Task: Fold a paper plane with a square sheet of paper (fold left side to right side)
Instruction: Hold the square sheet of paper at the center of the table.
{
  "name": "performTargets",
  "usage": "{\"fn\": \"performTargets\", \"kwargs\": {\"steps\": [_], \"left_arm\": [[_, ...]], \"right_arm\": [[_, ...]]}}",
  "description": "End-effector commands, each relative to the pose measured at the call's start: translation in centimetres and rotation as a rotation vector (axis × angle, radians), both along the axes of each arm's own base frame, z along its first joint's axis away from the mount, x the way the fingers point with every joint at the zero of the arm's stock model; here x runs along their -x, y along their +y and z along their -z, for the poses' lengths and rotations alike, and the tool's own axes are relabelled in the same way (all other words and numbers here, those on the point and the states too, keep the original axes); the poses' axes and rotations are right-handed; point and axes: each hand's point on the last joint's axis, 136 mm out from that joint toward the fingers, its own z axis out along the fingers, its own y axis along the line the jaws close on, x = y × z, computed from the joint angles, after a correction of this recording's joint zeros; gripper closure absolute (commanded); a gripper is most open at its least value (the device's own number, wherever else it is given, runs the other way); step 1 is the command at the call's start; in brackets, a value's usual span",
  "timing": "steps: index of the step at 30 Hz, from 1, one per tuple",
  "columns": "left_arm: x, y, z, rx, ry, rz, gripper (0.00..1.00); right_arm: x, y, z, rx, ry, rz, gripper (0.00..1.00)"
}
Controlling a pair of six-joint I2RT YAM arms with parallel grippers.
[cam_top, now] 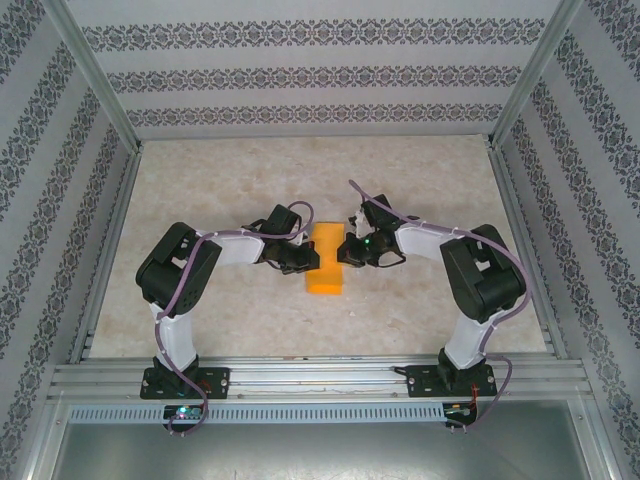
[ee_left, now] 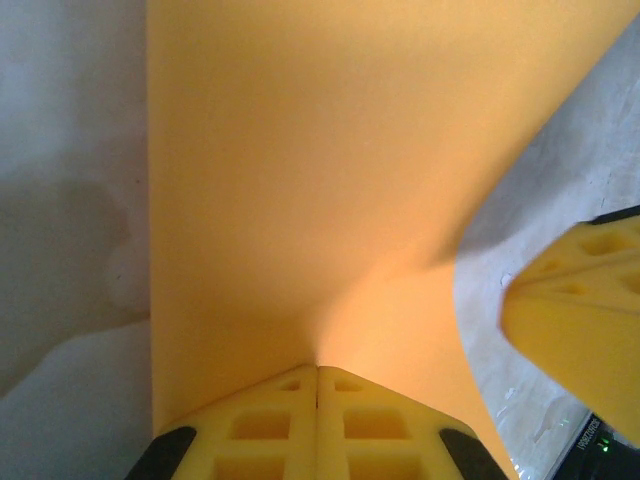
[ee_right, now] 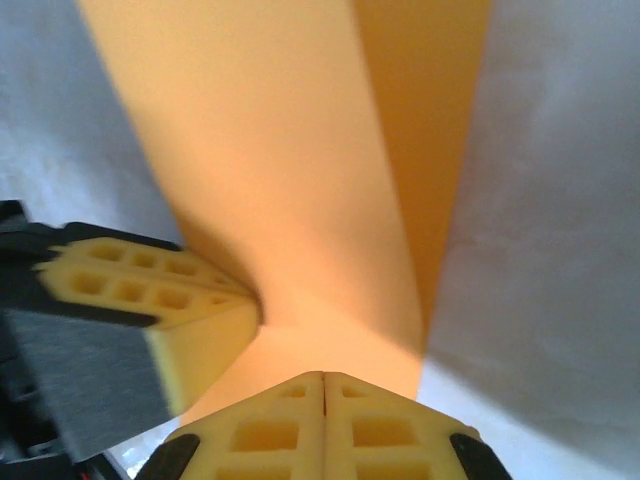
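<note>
The square sheet of paper (cam_top: 325, 262) lies in the middle of the table as a narrow upright orange rectangle. My left gripper (cam_top: 306, 258) meets its left edge and my right gripper (cam_top: 346, 250) its right edge. In the left wrist view the paper (ee_left: 300, 170) spreads out ahead of my shut left gripper (ee_left: 318, 372). A soft ridge in the sheet runs up from its tips, and the right gripper's finger (ee_left: 575, 310) shows beside them. In the right wrist view a pale top layer of the paper (ee_right: 290, 160) bulges over a darker strip, reaching my shut right gripper (ee_right: 324, 378).
The pale stone-patterned table (cam_top: 200, 190) surrounds the paper. Patterned walls and metal frame posts (cam_top: 95, 75) close in the back and both sides. A metal rail (cam_top: 320, 378) carries both arm bases along the near edge.
</note>
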Motion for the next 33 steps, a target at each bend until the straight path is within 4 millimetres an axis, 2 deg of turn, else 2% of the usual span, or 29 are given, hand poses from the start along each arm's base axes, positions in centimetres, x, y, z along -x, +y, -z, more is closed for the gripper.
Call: {"fn": "performTargets", "kwargs": {"steps": [1,6,10,19,27,33], "left_arm": [[1.4,1.3,2.8,-0.085,0.085,-0.011,0.95],[1.3,1.2,2.7,-0.081,0.083,-0.013,0.95],[1.3,1.1,2.7,-0.076,0.085,-0.013,0.95],[1.4,1.0,2.7,-0.071,0.088,-0.006,0.95],[1.7,1.0,2.9,-0.066,0.102,-0.001,0.95],[2.7,1.2,3.2,-0.058,0.131,-0.002,0.95]], "right_arm": [[-0.5,1.4,-1.4,-0.068,-0.033,-0.006,1.00],[-1.6,3.1,-1.4,-0.091,-0.046,-0.012,1.00],[-2.5,4.1,-0.7,-0.083,-0.043,-0.018,1.00],[-3.8,4.8,0.9,-0.047,-0.038,-0.029,1.00],[-3.1,2.9,4.2,0.101,0.034,-0.023,1.00],[-2.5,1.3,6.1,0.191,0.081,-0.018,1.00]]}}
